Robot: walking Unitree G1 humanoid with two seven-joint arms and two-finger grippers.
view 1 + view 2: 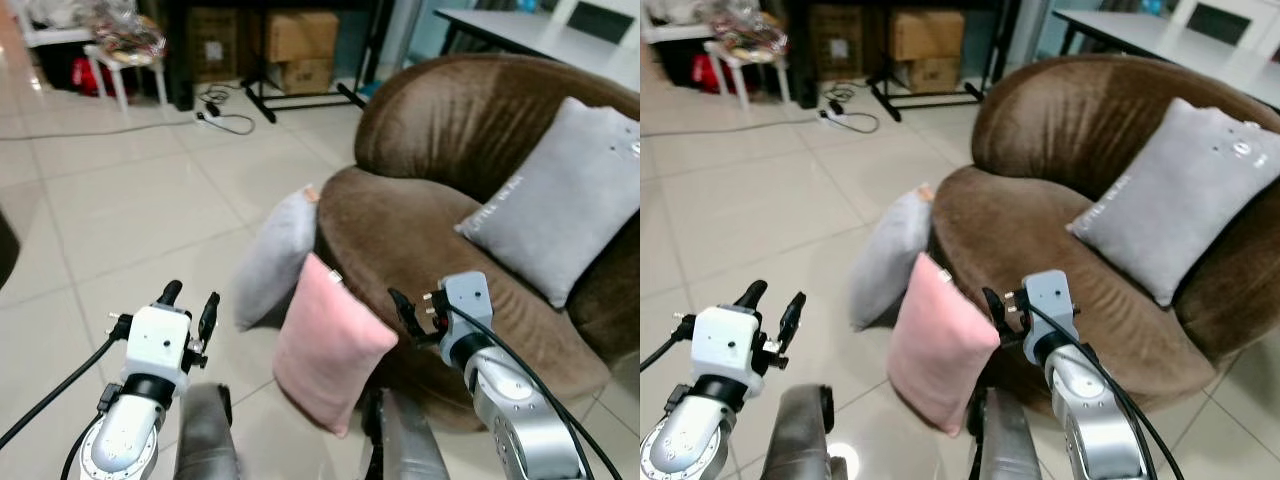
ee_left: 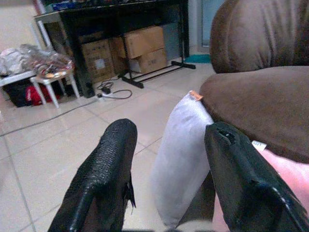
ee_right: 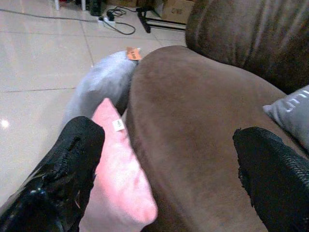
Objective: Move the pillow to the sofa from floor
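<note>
Two pillows stand on the pale tiled floor (image 1: 120, 200), leaning against the front of a round brown sofa (image 1: 420, 230): a pink pillow (image 1: 330, 345) nearer the robot and a grey pillow (image 1: 275, 258) just behind it, the two touching. A third, grey cushion (image 1: 565, 200) rests on the seat against the sofa's back. Beyond the sofa stands a pale counter (image 1: 530, 35); at the far wall a dark shelf holds cardboard boxes (image 1: 300, 45), a white power strip and cable (image 1: 225, 118) lie on the tiles, and a small white stool (image 1: 125, 60) carries a cluttered heap. The left pincer (image 1: 190, 305) hovers above the floor, left of both pillows and apart from them, its fingers spread and gripping nothing. The right pincer (image 1: 405, 310) hangs over the sofa's front edge, just right of the pink pillow, likewise spread wide and unladen. The left wrist view brings out an orange tag (image 2: 195, 95) at the grey pillow's top corner and looks between the fingers (image 2: 106, 174) at that pillow's face. The right wrist view shows a small white label (image 3: 117, 125) on the pink pillow's edge, pressed to the sofa's side.
</note>
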